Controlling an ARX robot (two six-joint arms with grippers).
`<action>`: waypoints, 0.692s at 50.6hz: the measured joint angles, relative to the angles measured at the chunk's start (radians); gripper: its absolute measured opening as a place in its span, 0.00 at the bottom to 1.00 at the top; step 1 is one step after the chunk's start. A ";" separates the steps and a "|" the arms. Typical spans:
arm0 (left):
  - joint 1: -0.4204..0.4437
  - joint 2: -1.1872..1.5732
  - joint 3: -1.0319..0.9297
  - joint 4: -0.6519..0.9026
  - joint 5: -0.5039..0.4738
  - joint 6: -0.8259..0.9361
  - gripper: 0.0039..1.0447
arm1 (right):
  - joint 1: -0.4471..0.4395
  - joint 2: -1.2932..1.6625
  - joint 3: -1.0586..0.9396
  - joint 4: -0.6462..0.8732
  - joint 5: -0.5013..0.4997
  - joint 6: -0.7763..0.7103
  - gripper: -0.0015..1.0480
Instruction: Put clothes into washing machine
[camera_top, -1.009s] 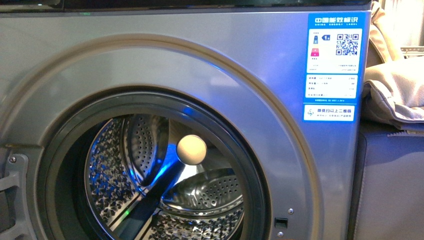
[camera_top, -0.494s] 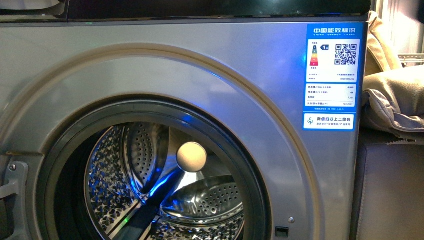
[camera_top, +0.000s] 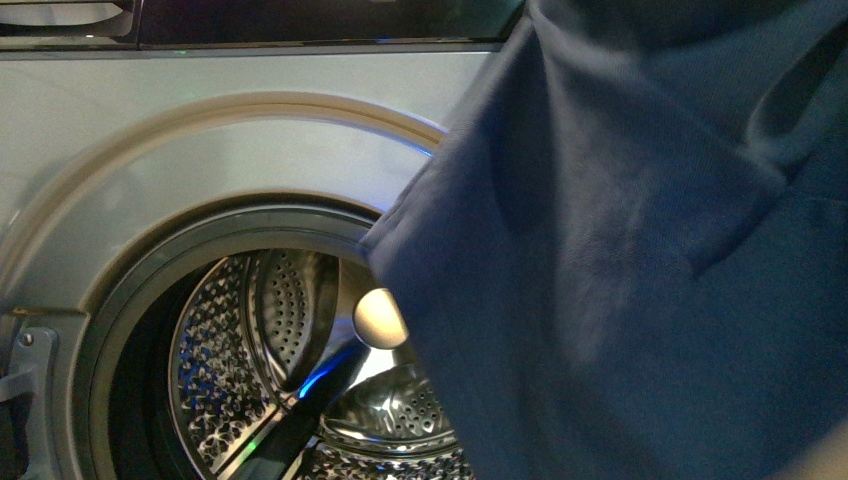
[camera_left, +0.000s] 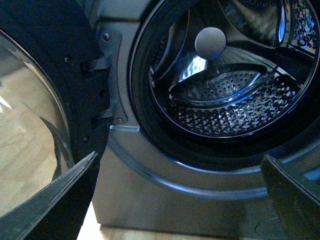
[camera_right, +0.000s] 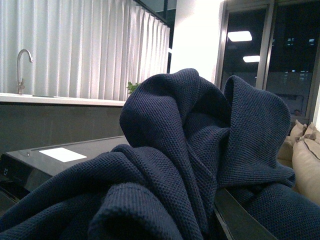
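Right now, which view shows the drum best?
The left wrist view: most of the drum shows there, perforated wall unobstructed. In the front view the clothes hang across its right side, leaving only the left part visible. The right wrist view shows clothes but no drum.

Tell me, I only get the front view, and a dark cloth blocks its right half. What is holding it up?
Observer: The right wrist view shows the clothes heaped in folds over the right gripper. The fabric hides whether that gripper is open or shut.
Operator: Is the other arm helping?
Observer: No. In the left wrist view the left gripper is open with nothing in it, and it faces the port of the washing machine.
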 joint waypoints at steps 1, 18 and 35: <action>0.000 0.000 0.000 0.000 0.000 0.000 0.94 | 0.000 0.000 0.000 0.000 0.000 0.000 0.12; 0.000 0.000 0.000 0.000 0.000 0.000 0.94 | 0.000 0.000 0.000 0.000 0.000 0.000 0.12; 0.000 0.000 0.000 0.000 0.000 0.000 0.94 | 0.000 0.000 0.000 0.000 0.000 0.000 0.12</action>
